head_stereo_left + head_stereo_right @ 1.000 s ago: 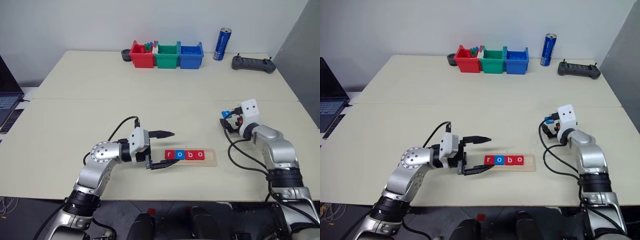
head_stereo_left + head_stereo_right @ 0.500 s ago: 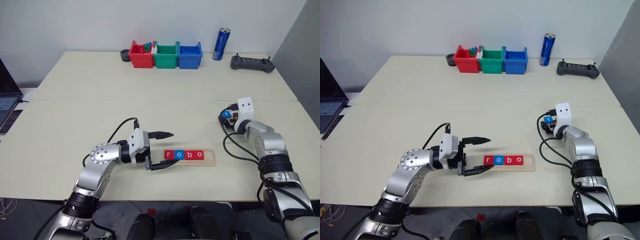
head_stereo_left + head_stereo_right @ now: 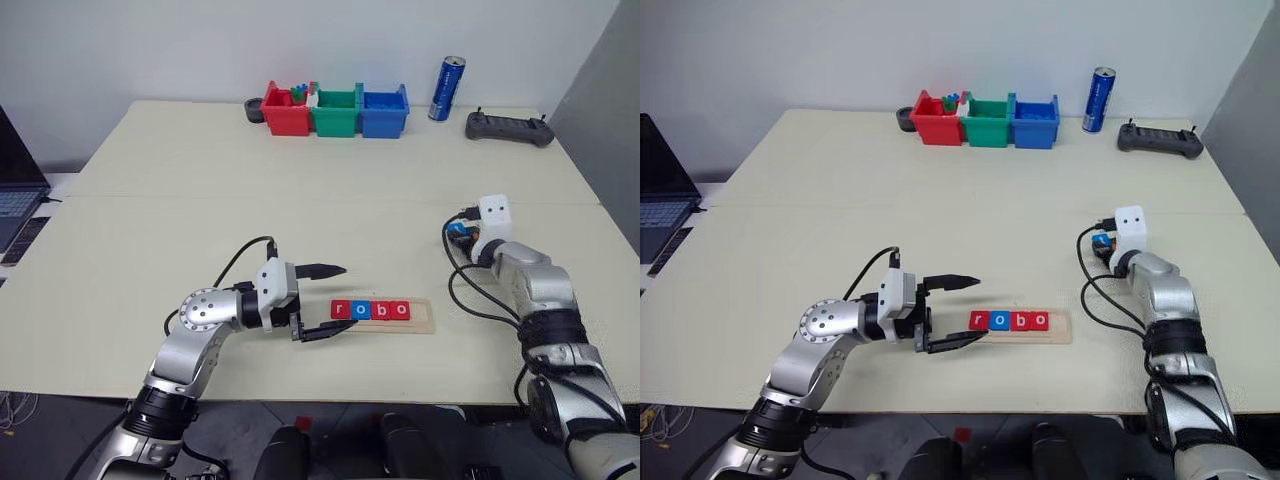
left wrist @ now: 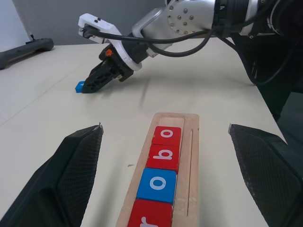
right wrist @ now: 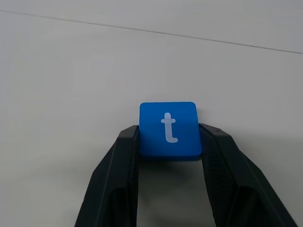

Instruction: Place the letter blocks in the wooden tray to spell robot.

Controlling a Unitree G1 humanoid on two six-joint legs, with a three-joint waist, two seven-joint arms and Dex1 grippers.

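Now right claw (image 5: 168, 142) clamped on blue t block (image 5: 169, 128), block flat on counter (image 3: 300, 220), well right of wooden tray (image 3: 380, 316). Tray holds 4 blocks (image 3: 370, 309) spelling r-o-b-o. Left claw (image 3: 322, 300) spread wide at tray's left end, holding nothing.
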